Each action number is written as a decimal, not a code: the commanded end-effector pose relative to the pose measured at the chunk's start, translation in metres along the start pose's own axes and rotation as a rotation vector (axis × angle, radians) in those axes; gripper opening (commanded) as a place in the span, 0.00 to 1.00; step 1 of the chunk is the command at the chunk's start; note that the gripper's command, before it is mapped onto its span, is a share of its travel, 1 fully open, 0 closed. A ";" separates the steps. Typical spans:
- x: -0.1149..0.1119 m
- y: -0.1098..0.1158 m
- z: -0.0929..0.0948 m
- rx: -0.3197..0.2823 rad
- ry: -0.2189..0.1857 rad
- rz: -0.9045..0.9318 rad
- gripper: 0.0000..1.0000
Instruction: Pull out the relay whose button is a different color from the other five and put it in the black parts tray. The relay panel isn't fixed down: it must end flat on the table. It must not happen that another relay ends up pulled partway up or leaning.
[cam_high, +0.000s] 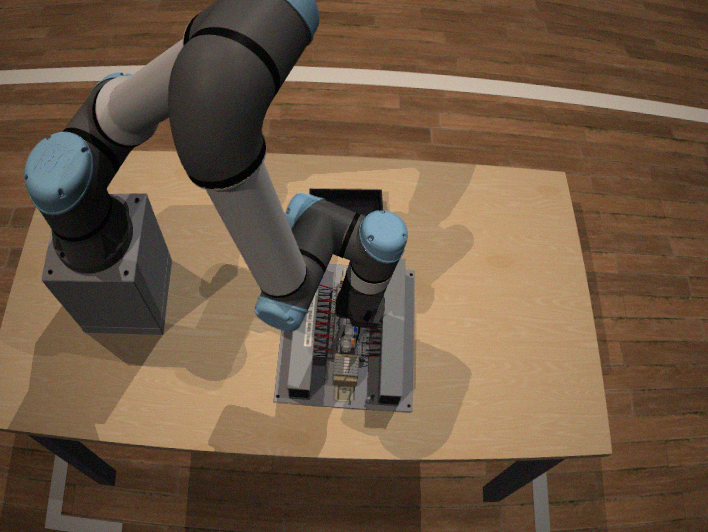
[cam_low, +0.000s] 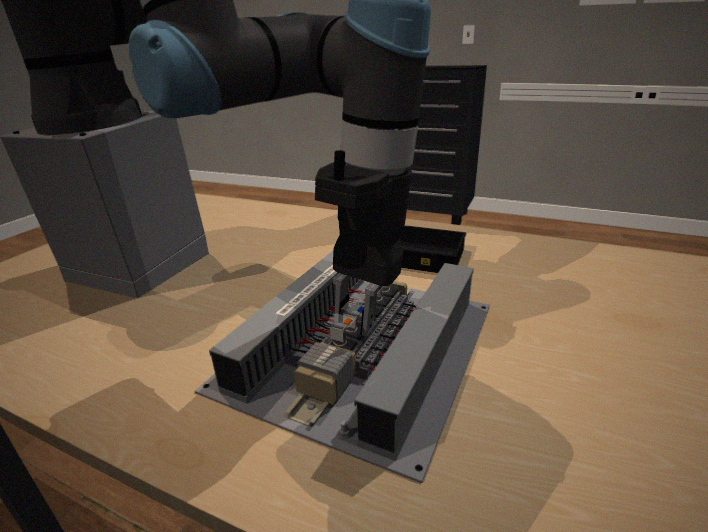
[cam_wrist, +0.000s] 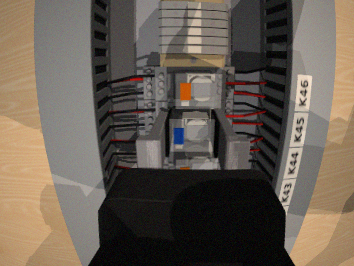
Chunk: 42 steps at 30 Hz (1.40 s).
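The relay with the blue button (cam_wrist: 179, 136) (cam_low: 361, 309) (cam_high: 355, 330) stands in the row on the panel's centre rail. My gripper (cam_wrist: 191, 123) (cam_low: 354, 314) leans with its top to the right and is shut on this relay, one finger on each side. Whether the relay is raised from its socket cannot be told. A relay with an orange button (cam_wrist: 185, 91) (cam_low: 347, 321) sits beside it; part of another orange button shows at the gripper body's edge. The other relays are mostly hidden. The relay panel (cam_high: 408, 343) (cam_low: 457, 348) lies flat on the table. The black parts tray (cam_low: 443, 263) (cam_high: 346, 199) stands behind the panel.
A grey cable duct (cam_low: 423, 354) (cam_high: 397, 343) and a labelled duct (cam_low: 257, 326) flank the relays, with red and black wires between. A terminal block (cam_low: 326, 363) (cam_wrist: 194, 30) sits at the rail's near end. The robot's grey pedestal (cam_high: 108, 303) (cam_low: 137, 211) stands at the left.
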<state>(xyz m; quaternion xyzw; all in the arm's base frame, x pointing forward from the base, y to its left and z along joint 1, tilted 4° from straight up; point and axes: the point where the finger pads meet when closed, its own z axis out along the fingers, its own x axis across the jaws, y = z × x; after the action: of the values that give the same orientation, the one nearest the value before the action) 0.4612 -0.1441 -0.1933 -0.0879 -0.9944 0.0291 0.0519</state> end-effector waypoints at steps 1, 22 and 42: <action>0.000 -0.001 -0.001 0.002 -0.023 0.001 0.00; 0.000 -0.001 -0.001 0.002 -0.056 0.001 0.00; 0.001 -0.001 -0.001 0.002 -0.082 0.001 0.00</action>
<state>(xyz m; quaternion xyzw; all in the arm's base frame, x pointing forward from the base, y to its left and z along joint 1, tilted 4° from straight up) 0.4590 -0.1436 -0.1928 -0.0865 -0.9956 0.0329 0.0154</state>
